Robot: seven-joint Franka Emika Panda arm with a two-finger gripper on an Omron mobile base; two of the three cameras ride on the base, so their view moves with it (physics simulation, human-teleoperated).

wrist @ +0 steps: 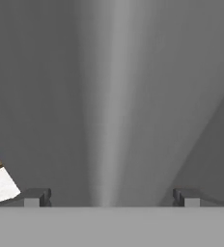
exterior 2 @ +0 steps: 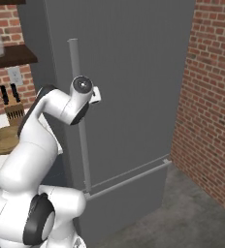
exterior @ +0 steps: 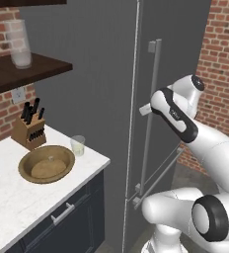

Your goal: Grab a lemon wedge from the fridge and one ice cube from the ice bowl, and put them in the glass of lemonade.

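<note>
The fridge (exterior: 185,59) is shut, so the lemon wedge is presumably inside, unseen. The gripper (wrist: 109,198) stands wide open and empty, straddling the fridge's vertical bar handle (exterior: 153,99) without gripping it. On the counter (exterior: 18,197) to the left, the ice bowl (exterior: 46,163) sits beside the glass of lemonade (exterior: 78,145). By my reading nothing is done yet: opening the door comes first, then both pickups.
</note>
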